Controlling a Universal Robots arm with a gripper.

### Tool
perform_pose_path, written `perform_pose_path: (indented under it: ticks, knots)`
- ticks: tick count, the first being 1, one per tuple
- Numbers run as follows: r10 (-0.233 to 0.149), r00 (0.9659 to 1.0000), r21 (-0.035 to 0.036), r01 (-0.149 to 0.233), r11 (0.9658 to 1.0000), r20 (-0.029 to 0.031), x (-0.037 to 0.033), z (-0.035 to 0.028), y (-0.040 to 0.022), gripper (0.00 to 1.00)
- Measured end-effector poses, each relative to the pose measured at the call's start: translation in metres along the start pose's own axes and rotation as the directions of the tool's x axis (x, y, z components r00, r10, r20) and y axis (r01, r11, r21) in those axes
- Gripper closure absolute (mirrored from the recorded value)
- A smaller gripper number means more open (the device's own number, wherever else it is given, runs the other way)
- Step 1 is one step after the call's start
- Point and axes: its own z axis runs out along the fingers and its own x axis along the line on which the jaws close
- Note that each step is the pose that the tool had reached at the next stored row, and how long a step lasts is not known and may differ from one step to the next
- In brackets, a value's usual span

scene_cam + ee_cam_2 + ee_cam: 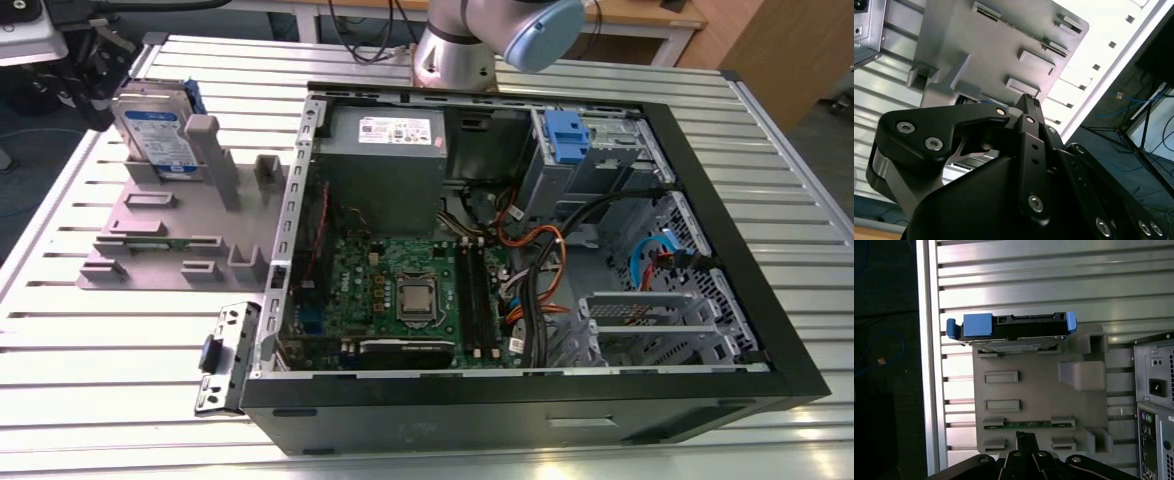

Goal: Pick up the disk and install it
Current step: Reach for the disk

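Starting with the exterior view: where is the disk [151, 128]?

It stands on edge in a slot of the grey holder [160, 235], at the exterior view's left on the slatted worktop [94, 400]. Its label faces the camera and the blue bracket runs along its edges. It is outside the open computer case [467, 425], which lies beside the holder.

What is inside the case?

A grey power supply [387, 150], a green motherboard [400, 290] and a metal drive cage [587, 150] with a blue latch. The arm [461, 45] rises behind the case.

And the second wrist view?

The tool [1028, 100] is clenched, its tips pressed together with nothing between them. The holder [999, 45] lies beyond the tips.

And the first wrist view?

The disk [1009, 326] shows edge-on, seated in the holder's [1039, 400] end slot. The tool [1025, 436] is over the holder, near the disk. The case's rear panel [1154, 405] sits just beside the holder, and the worktop's [1029, 280] ribs run past the disk.
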Motion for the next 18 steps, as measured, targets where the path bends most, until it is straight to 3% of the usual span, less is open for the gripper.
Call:
perform_pose_path:
  ticks: [2, 3, 18]
  knots:
    - [-0.001, 1.0, -0.0109, 0.001, 0.9999, -0.0014, -0.0006, 0.0003, 0.0001, 0.9]
    - [-0.001, 1.0, -0.013, 0.001, 0.9999, -0.0019, -0.0011, 0.0005, 0.0004, 0.9]
    - [-0.002, 1.0, -0.0171, 0.002, 0.9999, -0.005, -0.0052, 0.0045, 0.0105, 0.9]
